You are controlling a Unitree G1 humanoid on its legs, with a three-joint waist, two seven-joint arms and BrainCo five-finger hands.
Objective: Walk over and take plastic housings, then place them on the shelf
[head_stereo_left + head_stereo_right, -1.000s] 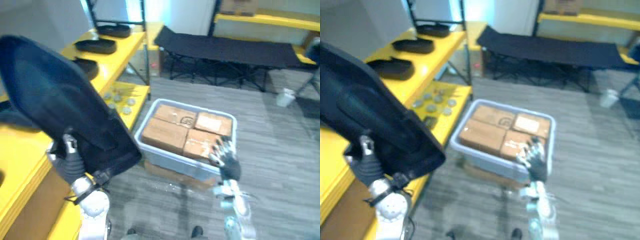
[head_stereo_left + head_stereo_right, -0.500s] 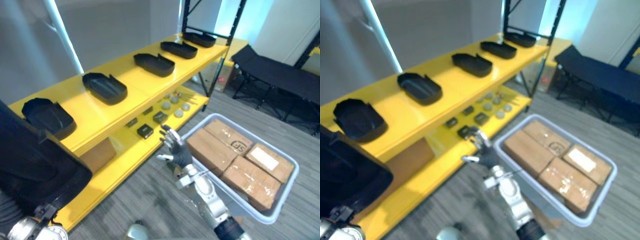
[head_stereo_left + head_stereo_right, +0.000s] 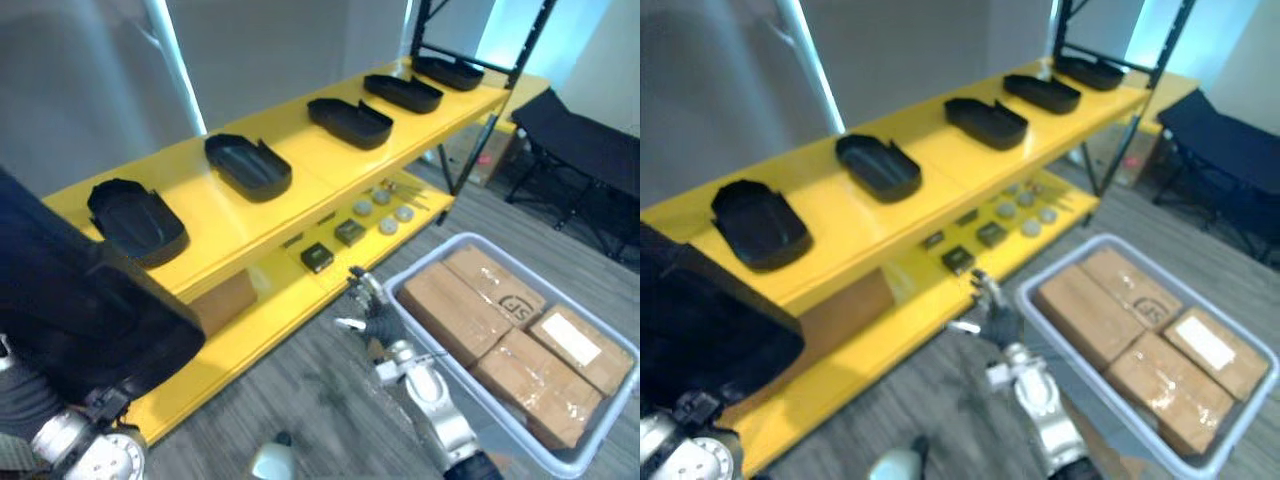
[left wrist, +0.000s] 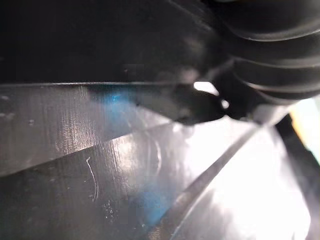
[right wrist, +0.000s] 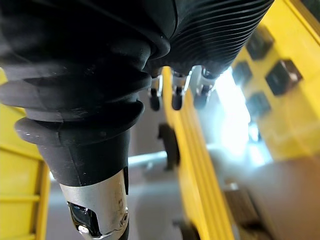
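Yellow shelf (image 3: pixel 300 150) holds black housings (image 3: pixel 247 167); right hand (image 3: pixel 372 312) hangs open; left hand (image 4: pixel 270 45) (under a large housing (image 3: pixel 80 300)) unreadable.

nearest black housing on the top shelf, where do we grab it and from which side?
Probably its aisle-side rim, coming from the front and above: the housing lies open side up on the yellow shelf, so that thin raised wall can be pinched, thumb inside.

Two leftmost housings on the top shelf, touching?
Apart. The left eye view shows bare yellow shelf between the leftmost housing and the next housing.
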